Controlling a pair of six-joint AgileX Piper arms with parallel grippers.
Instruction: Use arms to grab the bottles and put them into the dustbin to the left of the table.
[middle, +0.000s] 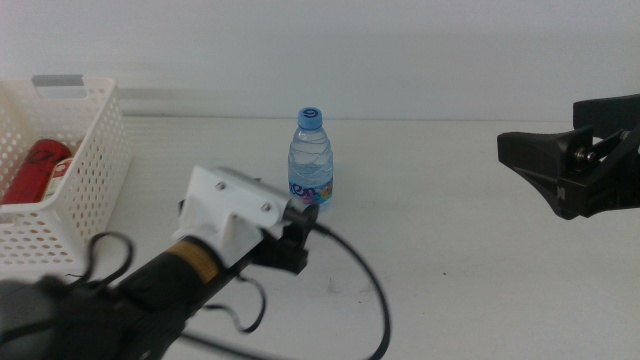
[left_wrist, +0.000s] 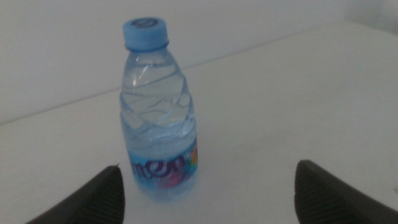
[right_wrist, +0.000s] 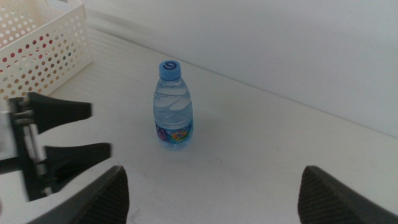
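A white table (middle: 450, 260) meets a plain white wall (middle: 400, 50).

Clear water bottle (right_wrist: 173, 104) upright on the surface (right_wrist: 261, 143), the left tool (right_wrist: 93, 130) spread nearby, dustbin (right_wrist: 43, 50) beyond

Black arms (middle: 150, 290); left carries white bracket (middle: 232, 200), orange band (middle: 196, 258), looping black cable (middle: 370, 290)

The water bottle (left_wrist: 159, 118) carries a colourful label with purple lettering; only part shows, something like "men", and the full word cannot be made out. The red can (middle: 35, 170) in the dustbin shows no legible print.
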